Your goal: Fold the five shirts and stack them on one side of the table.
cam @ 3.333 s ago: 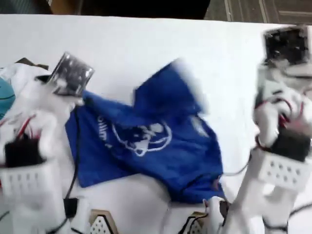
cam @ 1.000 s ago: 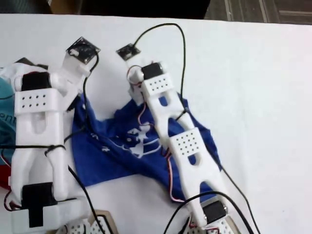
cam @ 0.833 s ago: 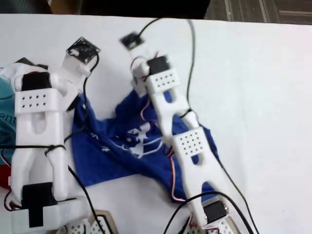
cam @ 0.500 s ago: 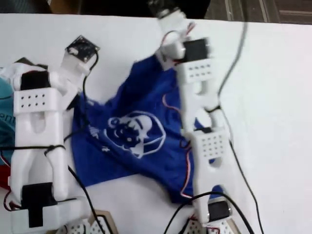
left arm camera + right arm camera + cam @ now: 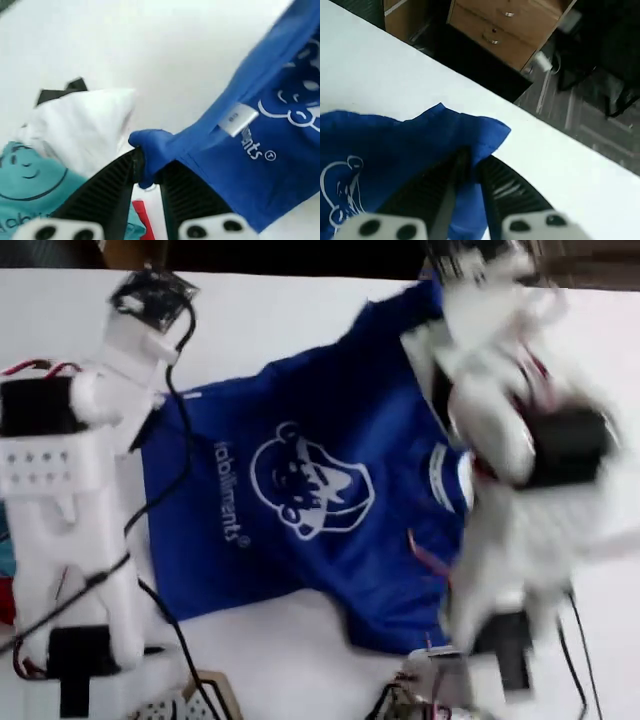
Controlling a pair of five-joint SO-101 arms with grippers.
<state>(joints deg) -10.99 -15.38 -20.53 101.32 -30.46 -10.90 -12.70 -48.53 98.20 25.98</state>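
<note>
Between left gripper (image 5: pixel 148 167) and right gripper (image 5: pixel 476 159), blue shirt (image 5: pixel 300 490), corners clamped in both

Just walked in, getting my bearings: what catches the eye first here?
A blue shirt with a white print is stretched across the table. The left gripper and right gripper each pinch a corner. A white shirt and a teal shirt lie bunched near the left one.
</note>
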